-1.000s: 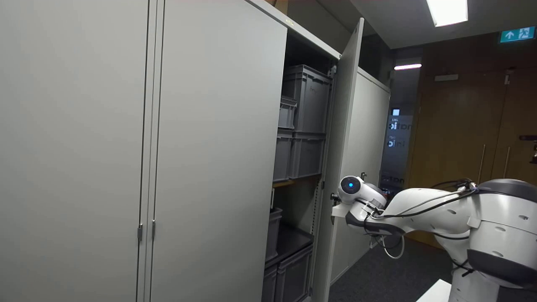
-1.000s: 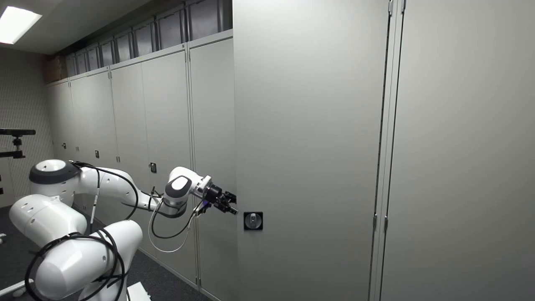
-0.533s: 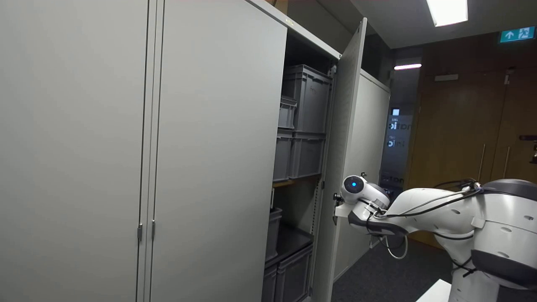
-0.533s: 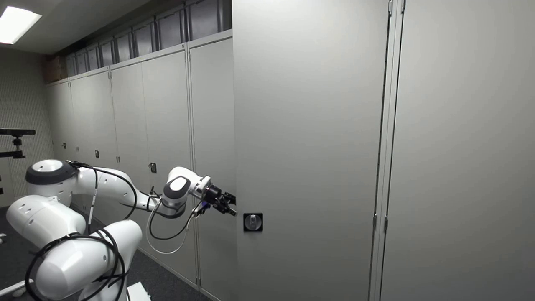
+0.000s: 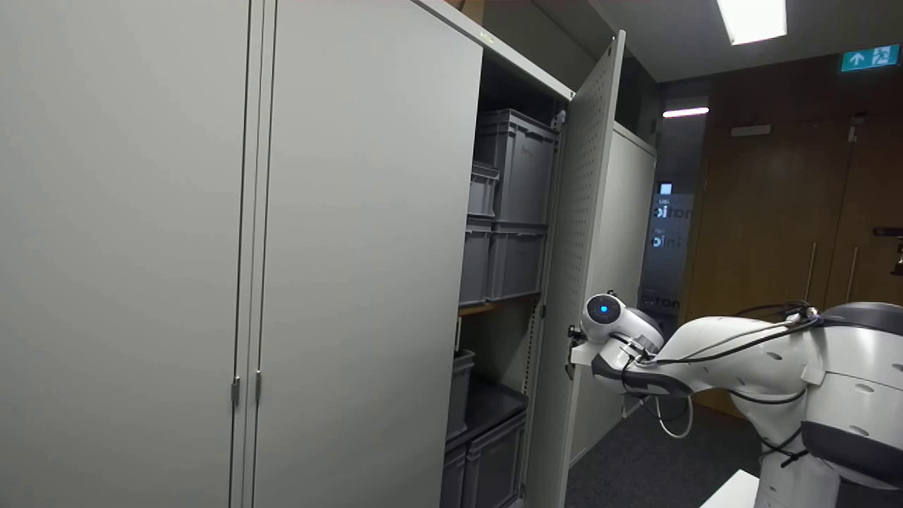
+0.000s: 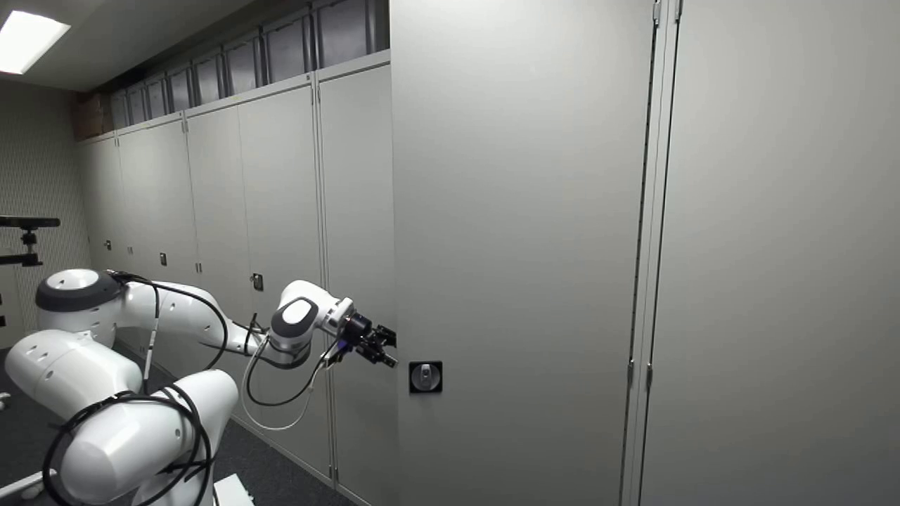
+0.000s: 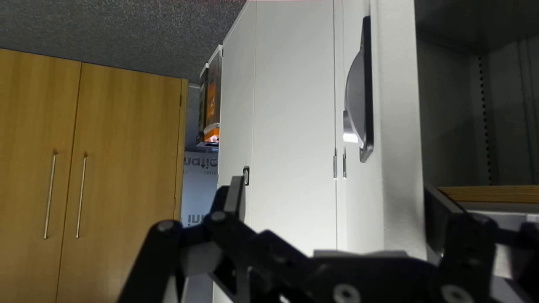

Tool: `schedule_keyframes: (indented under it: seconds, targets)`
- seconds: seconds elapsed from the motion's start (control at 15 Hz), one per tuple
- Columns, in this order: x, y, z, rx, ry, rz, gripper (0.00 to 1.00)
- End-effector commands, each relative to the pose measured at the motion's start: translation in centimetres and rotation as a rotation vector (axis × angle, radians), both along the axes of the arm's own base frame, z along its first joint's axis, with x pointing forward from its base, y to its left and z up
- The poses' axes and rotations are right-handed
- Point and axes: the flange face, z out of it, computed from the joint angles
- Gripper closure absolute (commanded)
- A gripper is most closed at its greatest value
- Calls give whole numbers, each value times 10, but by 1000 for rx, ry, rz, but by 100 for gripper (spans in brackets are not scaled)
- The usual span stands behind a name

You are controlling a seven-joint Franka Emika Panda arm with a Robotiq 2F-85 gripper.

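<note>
Two black jointed fingers (image 7: 440, 219) of the gripper (image 7: 334, 193) stood wide apart, clamped on nothing, with the upright free edge of a tall light-grey metal cabinet door (image 7: 400, 126) between them. The inner finger touched or nearly touched the door's inside; which, I could not tell. With such one-sided support, I judged, the edge could have slid off the fingertip if the gripper turned out of line with the door's arc. Just below the fingers, a rounded grey turn-handle (image 7: 357, 94) jutted from the outer face and might have snagged the outer finger if the gripper dipped. Farther behind the inner finger ran a wooden shelf front (image 7: 492, 194); beyond the outer finger lay room to swing, bounded by closed light-grey metal neighbouring doors (image 7: 294, 126).
</note>
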Motion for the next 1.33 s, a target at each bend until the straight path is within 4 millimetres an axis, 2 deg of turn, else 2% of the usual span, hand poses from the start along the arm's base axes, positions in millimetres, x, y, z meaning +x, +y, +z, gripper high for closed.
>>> schedule_keyframes:
  seconds: [0.0,0.73,0.87,1.27]
  targets:
    - [-16,-19,9,-3,-4,-11,0]
    - [-28,-39,12,6,13,-33,0]
    - [-16,-36,17,8,14,-43,0]
    - [-18,-39,18,12,15,-47,0]
